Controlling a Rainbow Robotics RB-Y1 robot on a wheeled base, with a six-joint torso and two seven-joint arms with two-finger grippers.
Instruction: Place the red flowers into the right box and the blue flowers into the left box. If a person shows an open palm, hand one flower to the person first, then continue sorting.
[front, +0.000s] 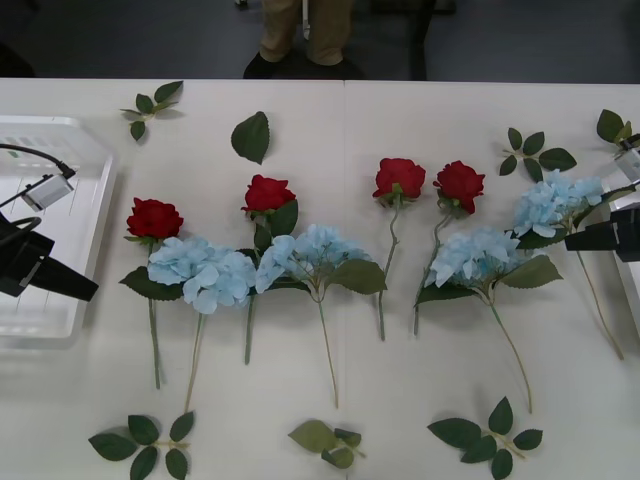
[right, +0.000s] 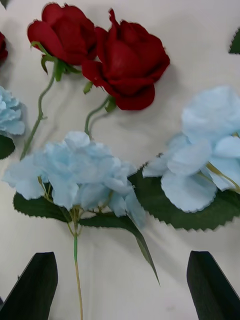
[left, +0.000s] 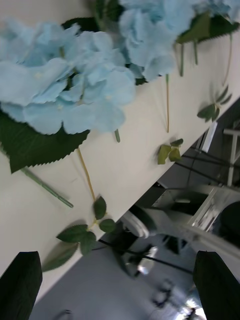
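Several red flowers (front: 268, 194) and several blue flowers (front: 203, 272) lie in a row across the white table. The left box (front: 90, 150) sits at the table's left side, and my left gripper (front: 70, 285) hovers open over its near right corner, close to a blue flower (left: 65, 80). An edge of the right box (front: 634, 290) shows at the far right. My right gripper (front: 585, 239) is open there, facing a blue flower (right: 82, 170) with two red flowers (right: 127, 57) beyond it. A person's legs (front: 305, 35) stand behind the table; the open palm is out of view.
Loose green leaf sprigs lie around the flowers: far left (front: 150, 105), a single leaf (front: 251, 137), far right (front: 535, 150), and along the near edge (front: 140, 445), (front: 328, 440), (front: 485, 435). A cable with a white clip (front: 45, 190) crosses the left box.
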